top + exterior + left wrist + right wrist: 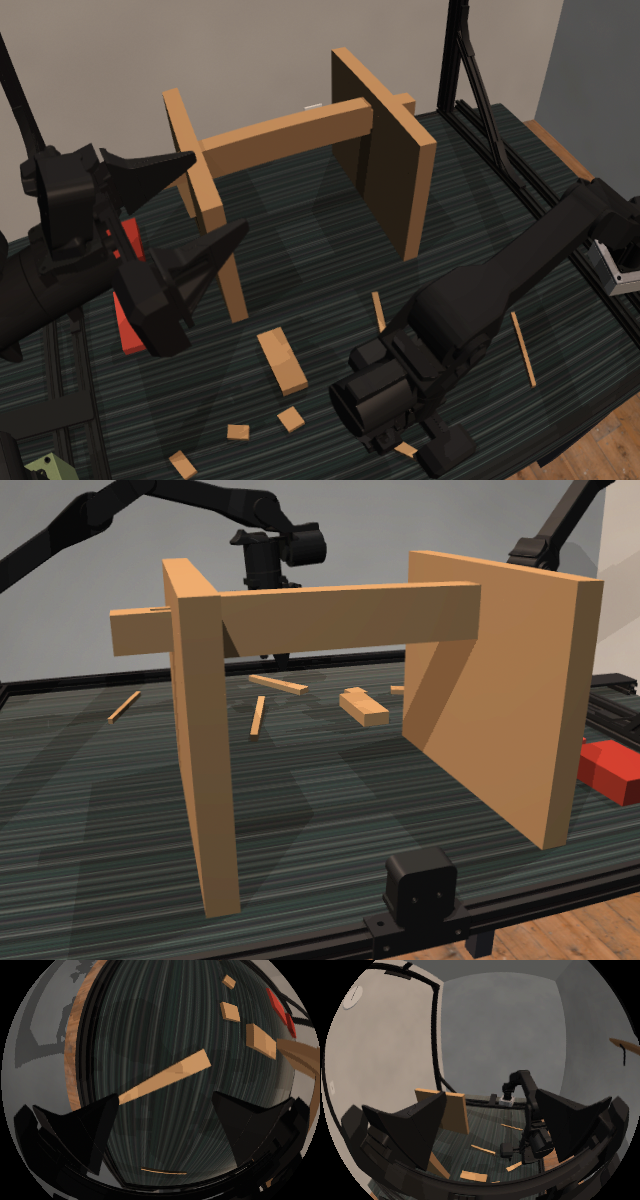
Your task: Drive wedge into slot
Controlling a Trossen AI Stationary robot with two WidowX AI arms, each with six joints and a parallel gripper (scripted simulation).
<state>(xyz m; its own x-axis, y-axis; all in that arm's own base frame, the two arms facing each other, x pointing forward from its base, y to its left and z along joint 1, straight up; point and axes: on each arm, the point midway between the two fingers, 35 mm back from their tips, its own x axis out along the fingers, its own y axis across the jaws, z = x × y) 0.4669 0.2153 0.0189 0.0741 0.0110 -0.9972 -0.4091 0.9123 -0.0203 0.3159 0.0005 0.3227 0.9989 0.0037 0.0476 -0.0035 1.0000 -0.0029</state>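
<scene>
Wedge lies flat on the counter below the left pincer, apart from the thick wooden block; that pincer and the right pincer, 2 in all, stand wide with nothing between their fingers

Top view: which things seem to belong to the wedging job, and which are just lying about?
Belong:
- rail
- loose end board
- other end board
- tapered wedge

Apparently lying about:
- red object
- thick tan block
- small tan blocks
- thin sticks
</scene>
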